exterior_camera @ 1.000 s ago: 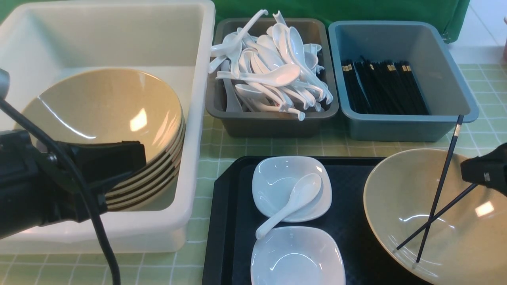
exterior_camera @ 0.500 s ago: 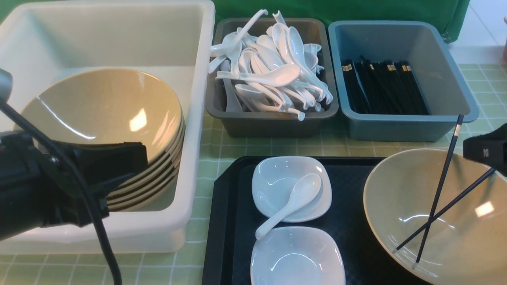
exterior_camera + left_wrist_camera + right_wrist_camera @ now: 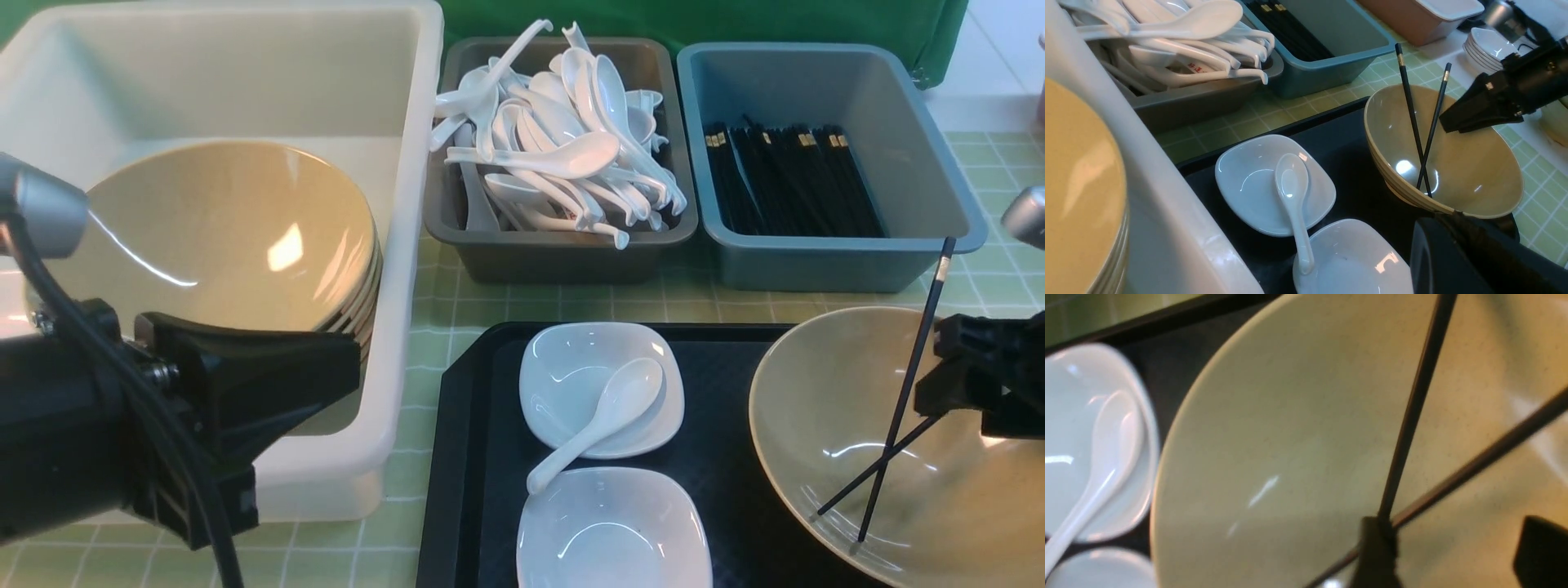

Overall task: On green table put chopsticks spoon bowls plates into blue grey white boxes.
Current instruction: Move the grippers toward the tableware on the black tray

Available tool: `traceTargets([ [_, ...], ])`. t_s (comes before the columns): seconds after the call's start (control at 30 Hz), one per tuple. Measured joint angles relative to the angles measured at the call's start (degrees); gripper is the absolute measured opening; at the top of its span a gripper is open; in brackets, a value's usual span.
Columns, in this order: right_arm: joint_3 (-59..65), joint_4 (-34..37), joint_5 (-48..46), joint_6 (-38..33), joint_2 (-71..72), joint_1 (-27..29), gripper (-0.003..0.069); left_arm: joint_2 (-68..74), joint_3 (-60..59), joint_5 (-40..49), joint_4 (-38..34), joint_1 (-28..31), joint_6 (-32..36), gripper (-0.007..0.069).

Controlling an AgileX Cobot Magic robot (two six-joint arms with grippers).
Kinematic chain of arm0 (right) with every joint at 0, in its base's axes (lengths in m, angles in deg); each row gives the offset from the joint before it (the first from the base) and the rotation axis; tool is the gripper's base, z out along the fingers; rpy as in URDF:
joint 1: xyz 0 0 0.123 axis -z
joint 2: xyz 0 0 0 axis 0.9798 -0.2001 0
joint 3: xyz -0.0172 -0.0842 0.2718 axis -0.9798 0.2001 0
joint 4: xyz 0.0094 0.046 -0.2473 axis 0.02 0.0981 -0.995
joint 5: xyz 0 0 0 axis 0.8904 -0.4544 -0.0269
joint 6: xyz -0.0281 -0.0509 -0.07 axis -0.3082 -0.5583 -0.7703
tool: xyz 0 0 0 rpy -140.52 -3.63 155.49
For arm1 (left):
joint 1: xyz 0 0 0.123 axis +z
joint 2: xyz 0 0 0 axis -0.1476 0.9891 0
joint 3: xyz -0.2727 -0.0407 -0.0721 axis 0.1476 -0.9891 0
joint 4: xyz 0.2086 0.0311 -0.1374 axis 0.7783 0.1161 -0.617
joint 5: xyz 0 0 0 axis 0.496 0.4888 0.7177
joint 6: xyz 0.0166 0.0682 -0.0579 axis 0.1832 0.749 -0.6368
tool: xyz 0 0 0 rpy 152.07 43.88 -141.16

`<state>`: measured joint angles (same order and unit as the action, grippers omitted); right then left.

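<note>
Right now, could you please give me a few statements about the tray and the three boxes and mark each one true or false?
1. The single spoon has its scoop in the farther plate on the tray. True.
2. The pile of spoons lies in the blue box. False: it fills the grey box; the blue box holds black chopsticks.
3. Two crossed sticks lean inside the bowl on the tray. True.
4. The white tub holds nothing. False: a stack of bowls sits in it.
</note>
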<state>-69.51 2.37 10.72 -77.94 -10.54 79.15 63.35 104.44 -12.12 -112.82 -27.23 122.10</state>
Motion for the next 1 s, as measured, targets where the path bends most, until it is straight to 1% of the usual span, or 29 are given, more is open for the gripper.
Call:
traceTargets([
  [0.03,0.0,0.0,0.3,0.2,-0.3,0.0,0.049,0.0,0.0,0.0,0.0,0.0,0.0,-0.0001],
  [0.07,0.0,0.1,1.0,0.3,-1.4,0.0,0.0529,0.0,0.0,-0.1,0.0,0.0,0.0,-0.0001],
  [0.13,0.0,0.1,2.8,0.4,-2.9,0.0,0.0576,0.0,0.0,0.0,0.0,0.0,0.0,-0.0001],
  [0.2,0.0,0.1,4.3,0.5,-4.3,0.0,0.0592,0.0,0.0,0.0,0.0,0.0,0.0,-0.0001],
  [0.3,0.0,0.1,6.8,0.5,-6.0,0.0,0.0596,0.0,0.0,0.0,0.0,0.0,0.0,-0.0001],
  [0.33,0.0,0.1,8.9,0.5,-7.2,0.0,0.0595,0.0,0.0,0.0,0.0,0.0,0.0,-0.0001],
  [0.43,0.0,0.1,11.2,0.4,-8.9,0.0,0.0575,0.0,0.0,0.0,0.0,0.0,0.0,-0.0001],
  [0.5,0.0,0.2,12.0,-0.1,-10.1,0.0,0.0522,0.0,0.0,0.0,0.0,0.0,0.0,-0.0001],
  [0.53,0.0,0.2,12.1,-0.8,-10.2,0.0,0.0484,0.0,0.0,0.0,0.0,0.0,0.0,-0.0001],
  [0.57,0.0,0.2,12.1,-1.1,-10.3,0.0,0.0475,0.0,0.0,0.0,0.0,0.0,0.0,-0.0001],
  [0.6,0.0,0.2,12.5,-1.8,-10.3,0.0,0.0388,0.0,0.0,0.0,0.0,0.0,0.0,-0.0001],
  [0.7,-0.1,0.2,12.9,-3.3,-10.3,0.0,0.0168,0.0,0.0,0.0,0.0,0.0,0.0,-0.0001],
  [0.73,-0.1,0.2,12.9,-3.4,-10.3,0.0,0.0141,0.0,0.0,0.0,0.0,0.0,0.0,-0.0001],
  [0.77,-0.1,0.2,12.9,-4.1,-10.3,0.0,0.0085,0.0,0.0,0.0,0.0,0.0,0.0,-0.0001],
  [0.8,-0.1,0.2,12.8,-4.6,-10.0,0.0,0.0052,0.0,0.0,0.0,0.0,0.0,0.0,-0.0001],
  [1.0,-0.4,0.4,10.4,-6.5,-6.5,0.0,0.0046,0.0,0.0,0.0,0.0,0.0,0.0,-0.0001],
])
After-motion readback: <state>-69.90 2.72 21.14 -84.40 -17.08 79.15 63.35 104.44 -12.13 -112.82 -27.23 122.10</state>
